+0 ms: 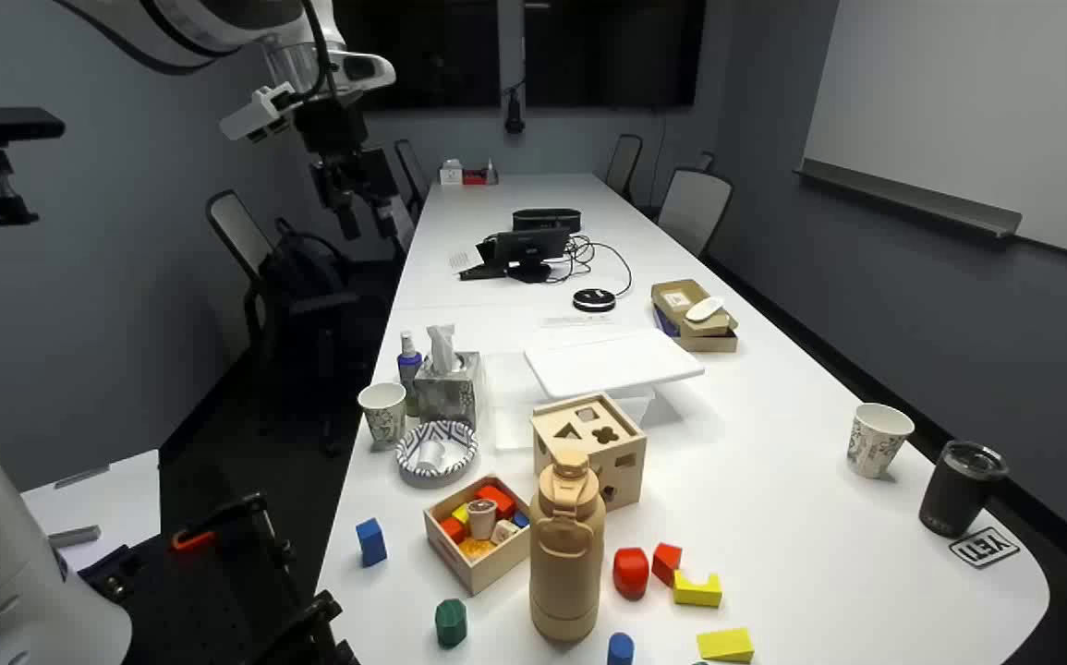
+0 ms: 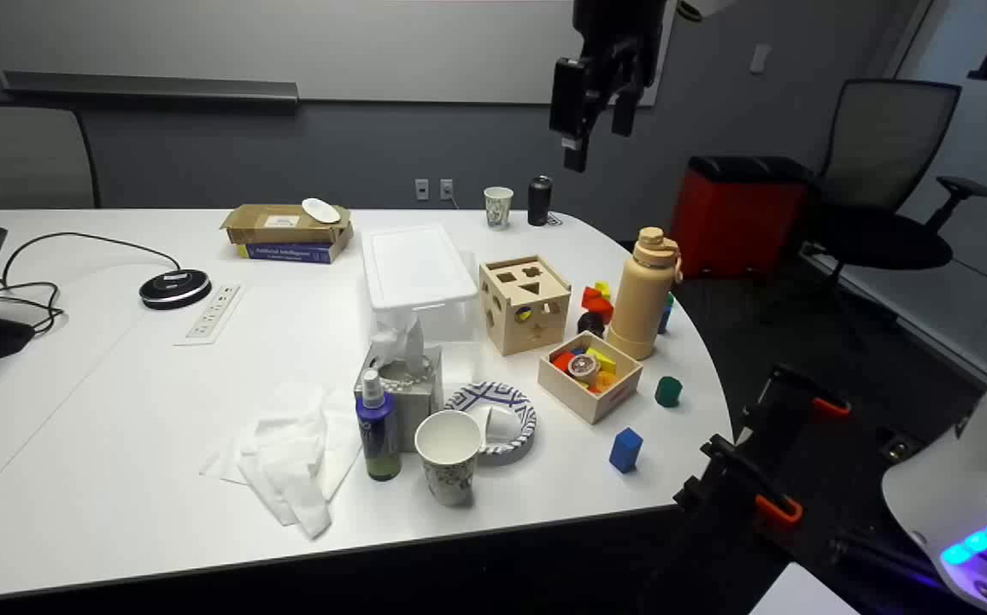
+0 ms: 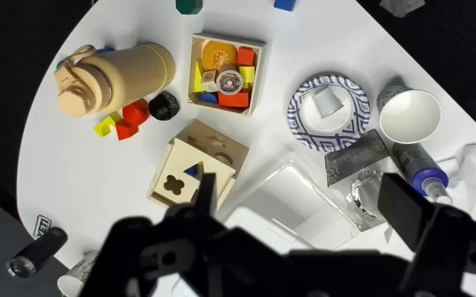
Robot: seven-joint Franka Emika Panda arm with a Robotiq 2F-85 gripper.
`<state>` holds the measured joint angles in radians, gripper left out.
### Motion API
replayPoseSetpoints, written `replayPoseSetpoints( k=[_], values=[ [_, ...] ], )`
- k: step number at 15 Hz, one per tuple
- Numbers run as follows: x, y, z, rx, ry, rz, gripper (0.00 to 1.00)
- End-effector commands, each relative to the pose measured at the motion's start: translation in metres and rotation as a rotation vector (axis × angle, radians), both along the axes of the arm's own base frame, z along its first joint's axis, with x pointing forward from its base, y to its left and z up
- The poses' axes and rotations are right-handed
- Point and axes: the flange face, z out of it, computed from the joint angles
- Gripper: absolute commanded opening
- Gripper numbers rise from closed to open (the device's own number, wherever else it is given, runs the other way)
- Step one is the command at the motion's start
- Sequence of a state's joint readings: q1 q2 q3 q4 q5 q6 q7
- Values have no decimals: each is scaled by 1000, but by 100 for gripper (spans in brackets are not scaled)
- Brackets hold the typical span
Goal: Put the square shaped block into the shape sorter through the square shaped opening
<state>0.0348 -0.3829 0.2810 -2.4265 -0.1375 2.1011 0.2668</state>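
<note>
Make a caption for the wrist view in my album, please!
Open gripper above a white table, with a shape sorter, a tray of bright blocks and a tan bottle.

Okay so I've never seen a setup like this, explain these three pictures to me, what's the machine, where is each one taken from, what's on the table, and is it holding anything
The machine is a single robot arm. The black part at its tip, which does the grasping, is the end effector. Two pictures are taken from outside the robot, looking across the white table; the third is taken from its wrist, looking down.

On the table are a wooden shape sorter with a square opening in its top, a wooden tray holding coloured blocks, a tan bottle, a patterned plate, a tissue box and paper cups, among other things. A blue block stands outside the tray.

Nothing is held: the end effector is open, up in the air.
</note>
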Motion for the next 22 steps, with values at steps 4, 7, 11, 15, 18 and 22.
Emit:
replayPoseSetpoints(
  k=[4,7,11,15,18,22],
  values=[
    [0,0,0,0,1,0,100],
    [-10,-15,-18,54,14,24,100],
    [-51,-70,-81,240,76,16,100],
    [-56,-121,-145,284,176,-78,100],
    [-61,-136,-191,279,205,-119,100],
    [-63,-130,-261,247,254,-115,100]
  ],
)
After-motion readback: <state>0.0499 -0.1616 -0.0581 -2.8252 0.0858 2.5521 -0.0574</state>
